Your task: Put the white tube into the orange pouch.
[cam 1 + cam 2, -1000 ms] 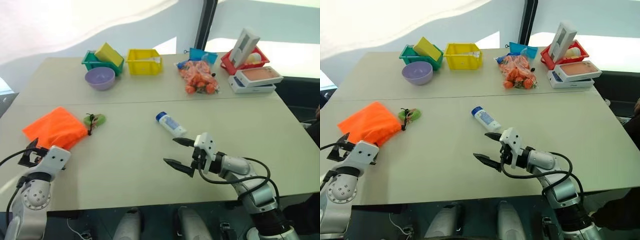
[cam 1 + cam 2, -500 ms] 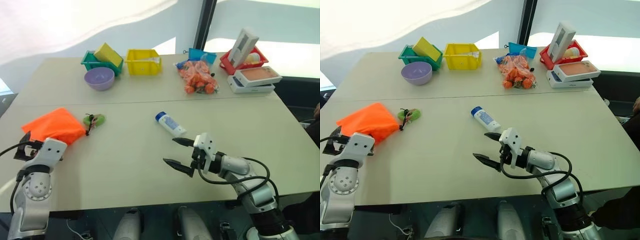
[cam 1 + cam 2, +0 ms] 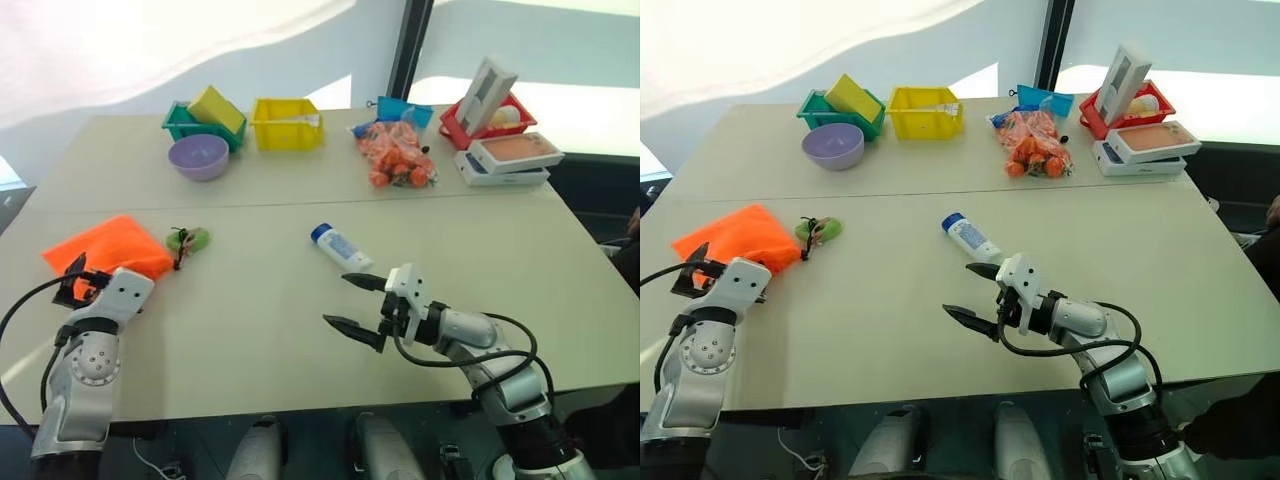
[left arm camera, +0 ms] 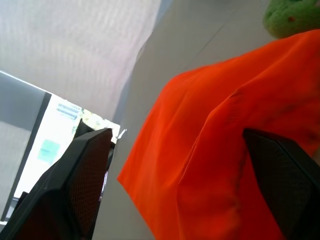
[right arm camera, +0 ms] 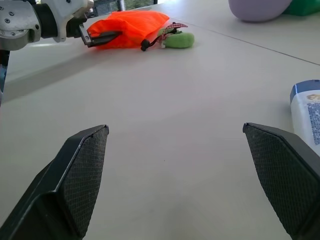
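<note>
Currently the white tube [image 3: 341, 248] lies flat near the middle of the bench [image 3: 250, 320], blue cap pointing away from the robot and toward its left. The right claw [image 3: 352, 302] hovers just on the robot's side of the tube, jaws spread wide, gripping nothing; one finger tip sits close to the tube's near end, contact not clear. The orange pouch [image 3: 105, 247] lies on the robot's left part of the bench, with a dark cord leading to a small green plush toy just beside it. The left claw [image 3: 76, 284] is at the near edge of the pouch, jaws wide apart and empty; in the left wrist view orange fabric sits between the two fingers [image 4: 82, 175]. Along the far edge stand a purple bowl [image 3: 200, 156], a green bin [image 3: 184, 124], a yellow bin [image 3: 287, 123], a clear bag of orange items [image 3: 396, 154] and white boxes [image 3: 508, 160].
</note>
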Tool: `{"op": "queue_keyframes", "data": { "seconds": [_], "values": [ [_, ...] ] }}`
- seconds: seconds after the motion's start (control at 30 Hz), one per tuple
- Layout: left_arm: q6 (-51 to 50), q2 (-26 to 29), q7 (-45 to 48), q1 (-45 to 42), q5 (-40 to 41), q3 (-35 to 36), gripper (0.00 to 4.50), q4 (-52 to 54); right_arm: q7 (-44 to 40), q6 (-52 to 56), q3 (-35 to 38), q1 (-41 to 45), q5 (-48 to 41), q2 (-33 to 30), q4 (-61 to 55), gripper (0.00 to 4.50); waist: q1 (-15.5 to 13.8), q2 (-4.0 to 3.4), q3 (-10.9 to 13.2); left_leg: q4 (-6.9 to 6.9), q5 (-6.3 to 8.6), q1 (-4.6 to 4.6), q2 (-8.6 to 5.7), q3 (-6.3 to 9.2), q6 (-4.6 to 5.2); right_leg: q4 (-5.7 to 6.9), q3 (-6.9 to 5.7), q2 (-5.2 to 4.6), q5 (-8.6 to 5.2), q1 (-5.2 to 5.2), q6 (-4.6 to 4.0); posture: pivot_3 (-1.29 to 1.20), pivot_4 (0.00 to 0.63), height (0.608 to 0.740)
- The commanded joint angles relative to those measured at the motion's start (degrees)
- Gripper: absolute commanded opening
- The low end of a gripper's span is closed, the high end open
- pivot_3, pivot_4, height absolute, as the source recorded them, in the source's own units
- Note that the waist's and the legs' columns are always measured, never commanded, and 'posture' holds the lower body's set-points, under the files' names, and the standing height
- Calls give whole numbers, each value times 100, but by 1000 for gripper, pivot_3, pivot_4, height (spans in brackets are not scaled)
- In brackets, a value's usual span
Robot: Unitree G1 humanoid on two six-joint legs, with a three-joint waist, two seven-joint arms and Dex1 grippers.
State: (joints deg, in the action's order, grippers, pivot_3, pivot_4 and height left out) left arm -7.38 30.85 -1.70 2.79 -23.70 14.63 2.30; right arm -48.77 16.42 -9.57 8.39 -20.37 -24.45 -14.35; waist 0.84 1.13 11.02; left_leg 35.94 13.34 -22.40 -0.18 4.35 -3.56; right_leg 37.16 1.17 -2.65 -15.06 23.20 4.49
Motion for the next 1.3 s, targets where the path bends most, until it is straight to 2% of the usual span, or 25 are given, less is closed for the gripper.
{"op": "queue_keyframes", "data": {
  "seconds": [0.03, 0.2, 0.3, 0.6, 0.7, 0.9, 1.13, 1.3],
  "values": [
    [59, 46, -140, -24, 116, 270, 4451, 107, -11, -143, -6, -35, -22, 34, -161, 4500, -5, 0, 0, 0, 0, 0, 0, 0, 0, 0, 0, 0, 0, 0, 0, 0, 150, 740],
    [90, -207, 452, 173, 1323, 809, 4451, 153, -26, -166, -17, -124, -27, 16, -231, 4500, 7, 0, 0, 0, 0, 0, 2, 0, 0, 0, 1, -2, 0, 0, 0, 0, 150, 740],
    [417, -69, 1096, 342, 1935, 953, 4451, 25, 18, -218, -53, -63, 3, 102, -194, 4500, -5, 1, 0, 0, 0, 0, 2, 0, 0, 0, 0, -1, -2, 0, -5, 0, 150, 740],
    [1090, 628, 1816, 117, 2334, 1016, 4451, -695, 230, -421, -188, -25, 166, 440, -66, 4500, -9, 6, -3, 6, 0, 0, 1, 1, 0, 0, 0, -3, -10, -3, -20, 0, 150, 740],
    [1185, 785, 1929, 103, 2265, 939, 4451, -791, 276, -458, -208, -57, 191, 483, -58, 4500, -3, 6, -3, 5, 0, 0, 2, -1, 0, -2, 1, -4, -9, -2, -19, 0, 150, 740],
    [1350, 1193, 1863, 166, 1557, 528, 4451, -895, 318, -467, -233, -60, 198, 508, -68, 4500, 0, 5, -3, 2, 0, 0, 3, -1, 0, 0, 1, -1, -9, 1, -20, 0, 150, 740],
    [925, 1386, 1807, -33, 875, 17, 4451, -843, 256, -444, -288, -4, 187, 504, -49, 4500, -7, 5, -3, 1, 0, 0, 2, 0, 0, 0, 1, -2, -9, 1, -20, 0, 150, 740],
    [583, 1286, 1525, -293, 383, -328, 4451, -625, 259, -433, -314, 54, 192, 521, -22, 4500, -4, 4, -2, 1, 0, 1, 3, 0, 0, 1, 1, -1, -9, 0, -18, 0, 150, 740]
  ]
}}
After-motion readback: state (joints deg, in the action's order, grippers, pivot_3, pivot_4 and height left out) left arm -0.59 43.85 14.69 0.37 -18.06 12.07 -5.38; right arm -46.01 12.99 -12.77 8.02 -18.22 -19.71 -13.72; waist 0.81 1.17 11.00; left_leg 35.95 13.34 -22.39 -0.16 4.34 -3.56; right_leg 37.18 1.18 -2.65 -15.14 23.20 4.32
